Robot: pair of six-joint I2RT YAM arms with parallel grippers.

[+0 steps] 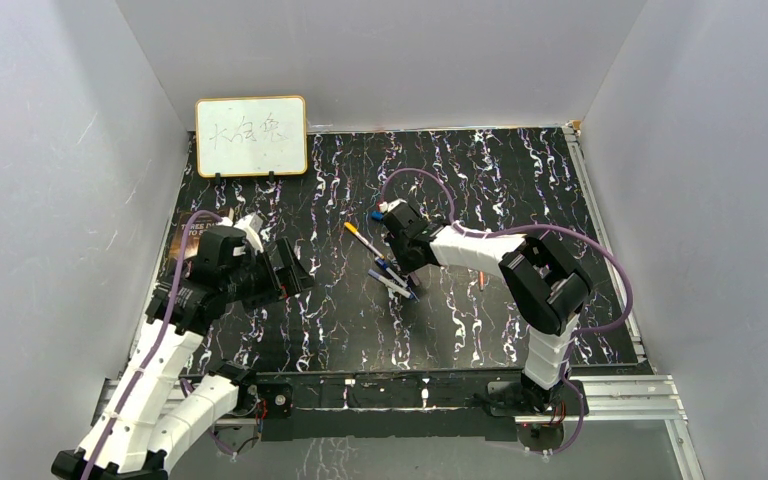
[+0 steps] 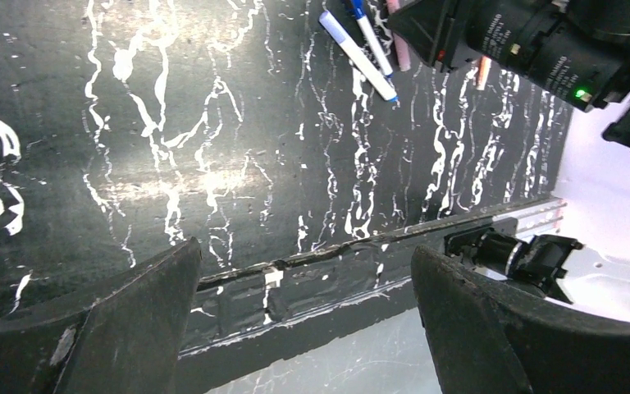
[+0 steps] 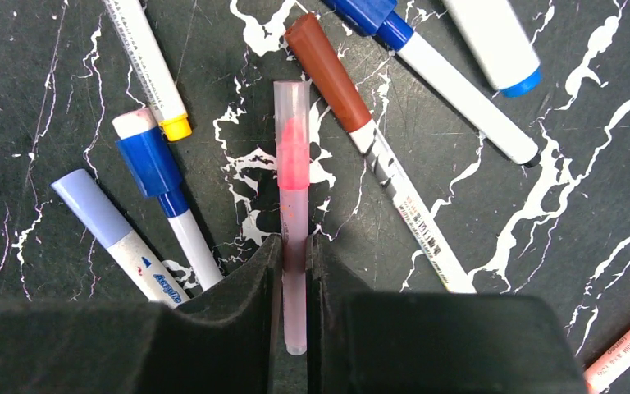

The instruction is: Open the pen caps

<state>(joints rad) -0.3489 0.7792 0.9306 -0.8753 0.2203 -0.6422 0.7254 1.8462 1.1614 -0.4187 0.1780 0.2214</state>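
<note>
In the right wrist view my right gripper [image 3: 294, 256] is shut on the barrel of a translucent pink pen [image 3: 294, 164]. Its clear cap [image 3: 293, 103] points away from the fingers and lies over the mat. Around it lie a brown-capped pen [image 3: 328, 70], a blue-capped pen [image 3: 152, 160], a pale blue-capped pen [image 3: 89, 201], a yellow-tipped pen [image 3: 146, 70] and another blue cap [image 3: 369, 12]. From above, the right gripper [image 1: 400, 262] sits low over the pen cluster [image 1: 392, 280]. My left gripper [image 1: 295, 270] hangs open and empty to the left, well apart from the pens.
A small whiteboard [image 1: 251, 136] leans at the back left. One orange-tipped pen [image 1: 358, 236] lies behind the cluster and a reddish pen [image 1: 481, 279] lies just in front of the right forearm. White walls enclose the black marbled mat [image 1: 520, 180]. The front rail [image 2: 361, 238] runs under my left gripper [image 2: 308, 275].
</note>
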